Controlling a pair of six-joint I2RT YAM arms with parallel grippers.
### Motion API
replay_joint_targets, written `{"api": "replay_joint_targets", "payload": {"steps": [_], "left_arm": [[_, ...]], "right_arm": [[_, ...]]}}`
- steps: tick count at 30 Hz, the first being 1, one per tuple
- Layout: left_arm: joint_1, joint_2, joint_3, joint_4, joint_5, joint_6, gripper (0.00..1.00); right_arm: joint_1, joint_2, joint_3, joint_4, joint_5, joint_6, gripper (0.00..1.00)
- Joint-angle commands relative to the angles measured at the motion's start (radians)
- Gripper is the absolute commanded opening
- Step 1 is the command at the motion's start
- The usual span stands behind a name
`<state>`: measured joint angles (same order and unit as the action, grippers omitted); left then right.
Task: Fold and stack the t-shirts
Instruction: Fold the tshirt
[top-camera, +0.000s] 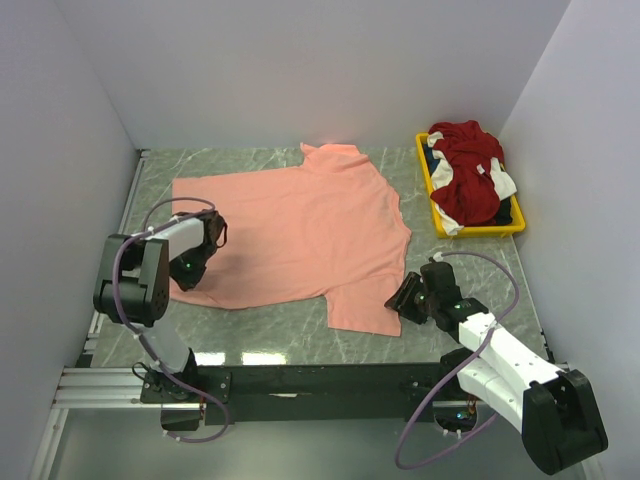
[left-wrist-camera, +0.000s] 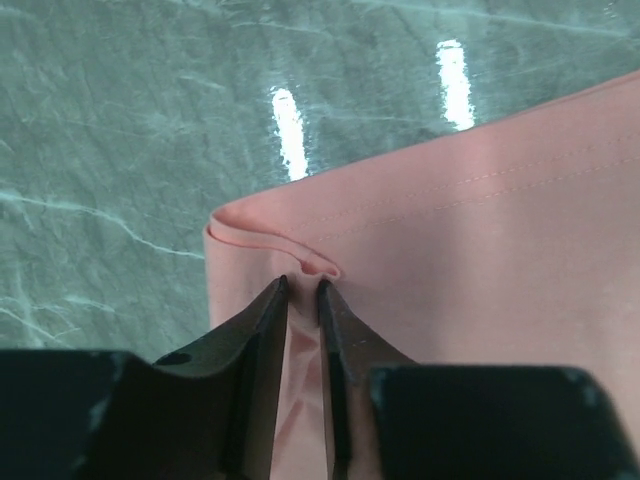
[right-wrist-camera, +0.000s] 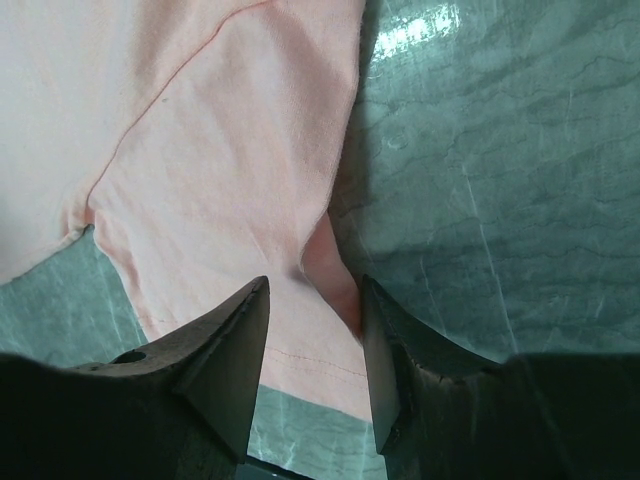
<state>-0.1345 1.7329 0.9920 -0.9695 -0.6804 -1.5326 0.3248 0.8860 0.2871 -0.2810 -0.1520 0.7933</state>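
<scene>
A salmon-pink t-shirt (top-camera: 300, 225) lies spread flat on the green marble table (top-camera: 260, 340). My left gripper (top-camera: 186, 278) is at the shirt's near-left hem corner. In the left wrist view its jaws (left-wrist-camera: 302, 290) are nearly together, with a small fold of pink cloth (left-wrist-camera: 480, 250) pinched between them. My right gripper (top-camera: 402, 300) sits at the near-right sleeve. Its fingers (right-wrist-camera: 315, 295) stand apart, straddling the sleeve's right edge, which lies on the table between them. A dark red t-shirt with white parts (top-camera: 470, 175) is bunched in the tray, with a bit of dark blue cloth (top-camera: 430, 157) beside it.
The yellow tray (top-camera: 470, 233) stands at the back right, close to the right wall. White walls close in the table at the back and on both sides. A black rail (top-camera: 320, 380) with both arm bases runs along the near edge.
</scene>
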Motion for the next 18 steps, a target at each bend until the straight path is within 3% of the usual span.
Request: {"api": "replay_joint_targets", "payload": {"steps": [1, 8, 18], "left_arm": [[-0.002, -0.056, -0.018, -0.012, 0.015, -0.015, 0.22], [-0.002, -0.15, -0.041, -0.024, 0.021, -0.015, 0.01], [-0.004, -0.38, -0.168, -0.005, 0.064, -0.04, 0.01]], "right_arm": [[0.005, 0.007, -0.009, 0.014, 0.002, -0.017, 0.49], [0.007, -0.004, -0.009, 0.003, -0.003, -0.016, 0.49], [0.007, -0.013, 0.004, -0.053, -0.006, -0.002, 0.46]]}}
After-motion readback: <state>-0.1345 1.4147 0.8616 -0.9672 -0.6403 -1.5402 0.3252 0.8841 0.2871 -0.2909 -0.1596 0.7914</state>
